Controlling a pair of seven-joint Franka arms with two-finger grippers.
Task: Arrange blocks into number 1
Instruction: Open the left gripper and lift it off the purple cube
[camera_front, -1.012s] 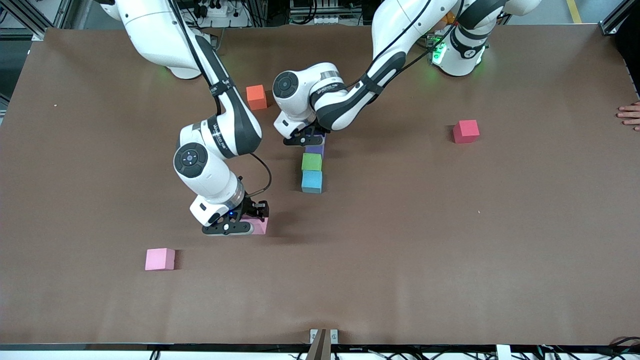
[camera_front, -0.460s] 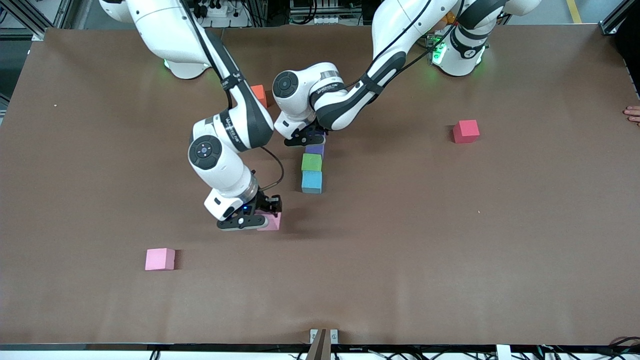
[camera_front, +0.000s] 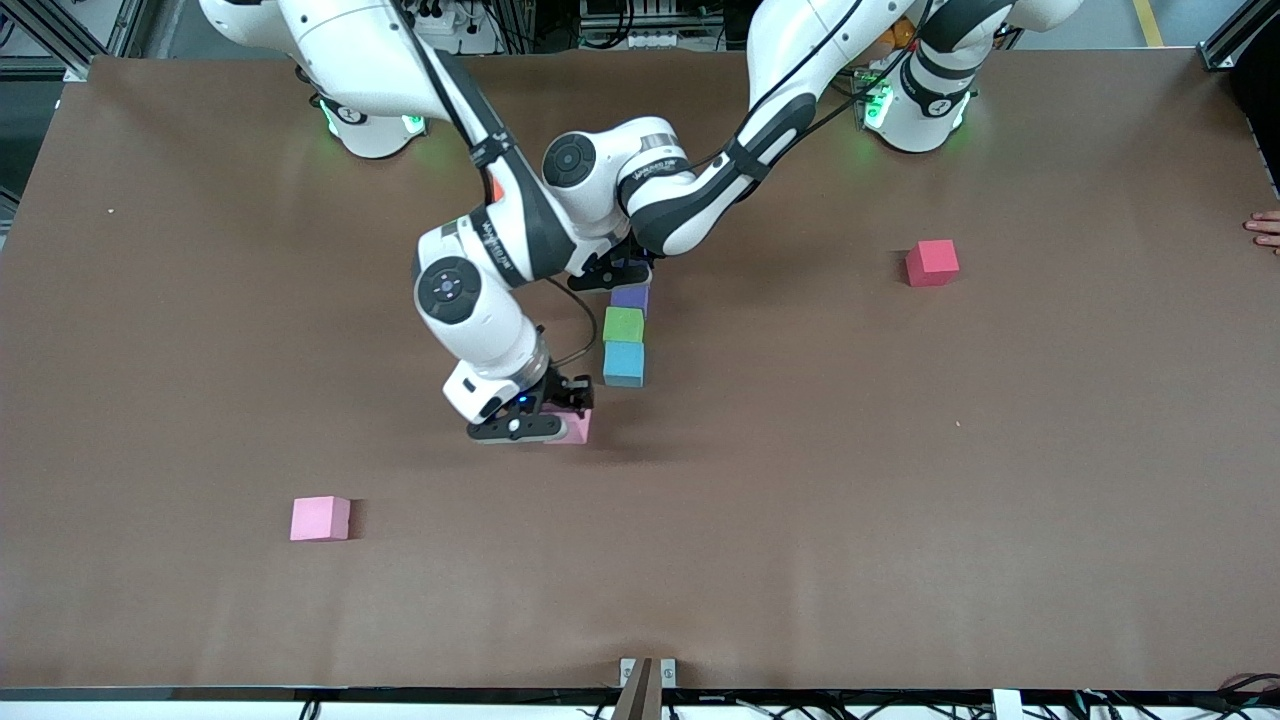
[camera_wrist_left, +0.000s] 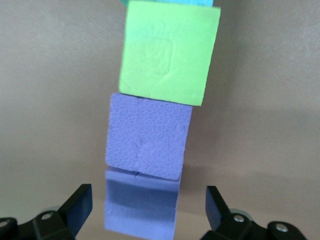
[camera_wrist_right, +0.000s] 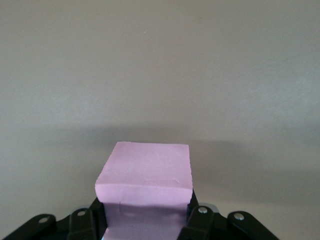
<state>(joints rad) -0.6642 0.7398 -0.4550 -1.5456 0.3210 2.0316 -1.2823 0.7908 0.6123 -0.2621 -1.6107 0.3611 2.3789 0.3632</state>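
A row of blocks lies mid-table: purple (camera_front: 631, 298) farthest from the front camera, then green (camera_front: 623, 324), then light blue (camera_front: 624, 364). My left gripper (camera_front: 612, 278) hangs open over the purple end. In the left wrist view its fingers (camera_wrist_left: 80, 200) stand wide apart beside a purple face (camera_wrist_left: 141, 210) next to the purple block (camera_wrist_left: 148, 135) and the green one (camera_wrist_left: 170, 52). I cannot tell whether that face is a second block. My right gripper (camera_front: 555, 412) is shut on a pink block (camera_front: 580, 427) (camera_wrist_right: 147, 167), well above the table beside the light blue block.
Another pink cube (camera_front: 320, 518) sits nearer the front camera, toward the right arm's end. A red cube (camera_front: 931, 262) lies toward the left arm's end. A sliver of the orange cube (camera_front: 497, 187) shows between the arms. A person's fingers (camera_front: 1262, 228) rest at the table edge.
My right gripper has carried the pink block across the table toward the row of blocks. My left gripper has opened and stayed over the purple end. The right arm now hides most of the orange cube.
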